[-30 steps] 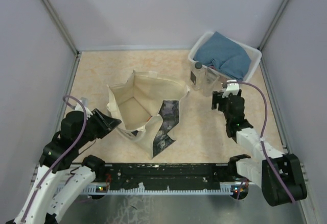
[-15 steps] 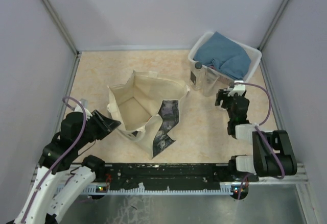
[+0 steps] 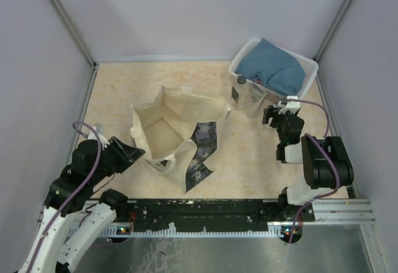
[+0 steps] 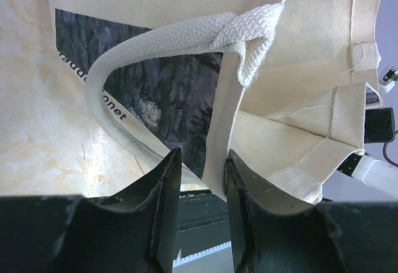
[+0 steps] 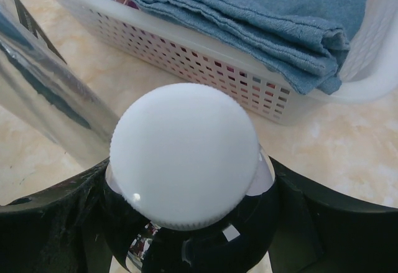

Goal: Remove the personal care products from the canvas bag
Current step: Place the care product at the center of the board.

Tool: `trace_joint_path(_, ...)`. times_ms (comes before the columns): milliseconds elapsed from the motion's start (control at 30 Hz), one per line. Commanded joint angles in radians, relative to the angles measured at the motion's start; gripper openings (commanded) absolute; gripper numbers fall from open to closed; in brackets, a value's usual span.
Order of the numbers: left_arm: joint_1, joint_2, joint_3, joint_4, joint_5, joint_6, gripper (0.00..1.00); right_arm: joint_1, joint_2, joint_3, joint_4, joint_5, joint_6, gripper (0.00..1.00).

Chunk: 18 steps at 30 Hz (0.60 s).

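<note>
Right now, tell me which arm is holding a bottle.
The right one: the right fingers grip a dark bottle with a white cap, beside the white basket. The left fingers are part open near the canvas bag's rim, holding nothing.

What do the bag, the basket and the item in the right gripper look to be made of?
Canvas bag: coarse woven cotton-like cloth, matte, with visible weave and stitched seams. Basket: white rigid plastic, judging by its moulded perforated wall. Bottle in the right gripper: matte white ribbed cap, probably plastic, over a dark glossy body, plastic or glass.
</note>
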Motion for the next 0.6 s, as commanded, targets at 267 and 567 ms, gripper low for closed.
trace_joint_path(267,0.002,-0.006,-0.012,-0.021,-0.007,-0.009,0.40,-0.016,-0.050,0.101,0.162,0.007,-0.012,0.84)
trace_joint_path(567,0.001,0.007,-0.027,0.004,0.012,-0.008,0.40,-0.016,-0.250,0.122,0.034,0.012,-0.063,0.99)
